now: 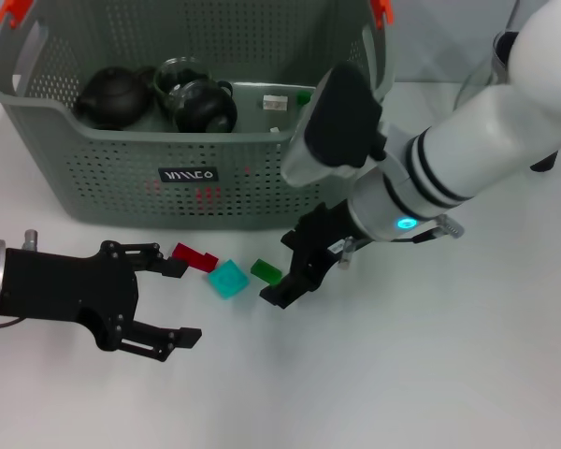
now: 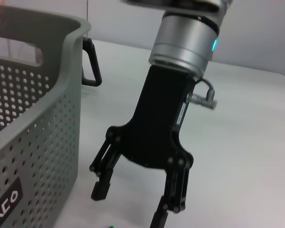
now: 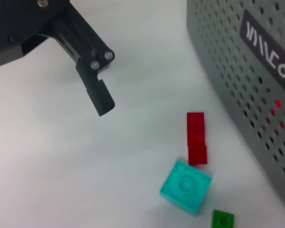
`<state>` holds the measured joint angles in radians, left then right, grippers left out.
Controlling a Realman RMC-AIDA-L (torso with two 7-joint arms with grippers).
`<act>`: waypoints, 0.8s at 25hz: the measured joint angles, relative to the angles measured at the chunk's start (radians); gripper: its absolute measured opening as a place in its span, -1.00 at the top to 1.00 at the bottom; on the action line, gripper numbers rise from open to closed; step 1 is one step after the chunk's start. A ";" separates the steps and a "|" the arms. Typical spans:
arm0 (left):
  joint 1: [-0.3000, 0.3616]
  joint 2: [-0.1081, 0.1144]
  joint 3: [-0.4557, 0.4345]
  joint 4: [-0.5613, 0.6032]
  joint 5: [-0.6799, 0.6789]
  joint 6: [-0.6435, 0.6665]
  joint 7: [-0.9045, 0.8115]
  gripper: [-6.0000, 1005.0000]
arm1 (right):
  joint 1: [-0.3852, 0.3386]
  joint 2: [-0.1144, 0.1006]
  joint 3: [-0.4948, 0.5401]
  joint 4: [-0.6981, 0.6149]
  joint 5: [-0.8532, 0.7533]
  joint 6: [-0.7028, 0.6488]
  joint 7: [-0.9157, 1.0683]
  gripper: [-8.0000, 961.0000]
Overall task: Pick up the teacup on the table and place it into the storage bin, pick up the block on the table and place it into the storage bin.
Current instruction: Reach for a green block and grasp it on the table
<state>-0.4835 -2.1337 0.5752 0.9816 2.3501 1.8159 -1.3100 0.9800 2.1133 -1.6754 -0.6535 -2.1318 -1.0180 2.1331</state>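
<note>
The right gripper (image 1: 290,271), fingers spread, hung beside the green block (image 1: 266,272) near the storage bin (image 1: 122,173); light, rigid, best pinched across flat sides. The left gripper (image 1: 173,301) waited open.

Robot lab – bare white table (image 1: 430,374), plain wall, test props

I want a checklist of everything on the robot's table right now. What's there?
Surface: white table, bare around the blocks.
Job's things: storage bin at the back, dark teapots inside; red block, teal block, green block on the table before it.
Clutter: clear container with a black top and handle, right of the bin.
Grippers: left gripper open, beside the red block; right gripper open, low by the green block.
Cables: short cable at the right wrist.
Surroundings: nothing seen.
</note>
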 joint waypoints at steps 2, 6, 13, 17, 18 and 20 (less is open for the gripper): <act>0.000 0.000 0.000 0.000 0.000 0.000 0.000 -0.82 | -0.001 0.000 -0.026 0.001 0.011 0.023 0.004 -0.86; 0.000 -0.002 0.000 0.000 0.000 0.000 0.001 -0.82 | -0.005 0.002 -0.068 0.012 0.042 0.069 0.004 -0.80; 0.000 -0.003 0.000 -0.001 0.000 -0.004 0.003 -0.82 | -0.011 0.005 -0.156 0.031 0.100 0.168 0.005 -0.51; -0.001 -0.003 0.001 -0.003 0.000 -0.004 0.006 -0.82 | -0.013 0.005 -0.197 0.040 0.135 0.215 0.005 -0.27; -0.001 -0.003 0.001 -0.007 0.000 -0.004 0.008 -0.82 | -0.013 0.005 -0.206 0.042 0.141 0.224 0.005 -0.27; -0.003 -0.001 0.002 -0.020 0.000 -0.008 0.013 -0.81 | -0.013 0.006 -0.217 0.045 0.146 0.238 0.005 -0.26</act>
<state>-0.4865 -2.1350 0.5768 0.9615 2.3500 1.8081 -1.2966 0.9665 2.1196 -1.8923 -0.6089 -1.9858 -0.7796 2.1381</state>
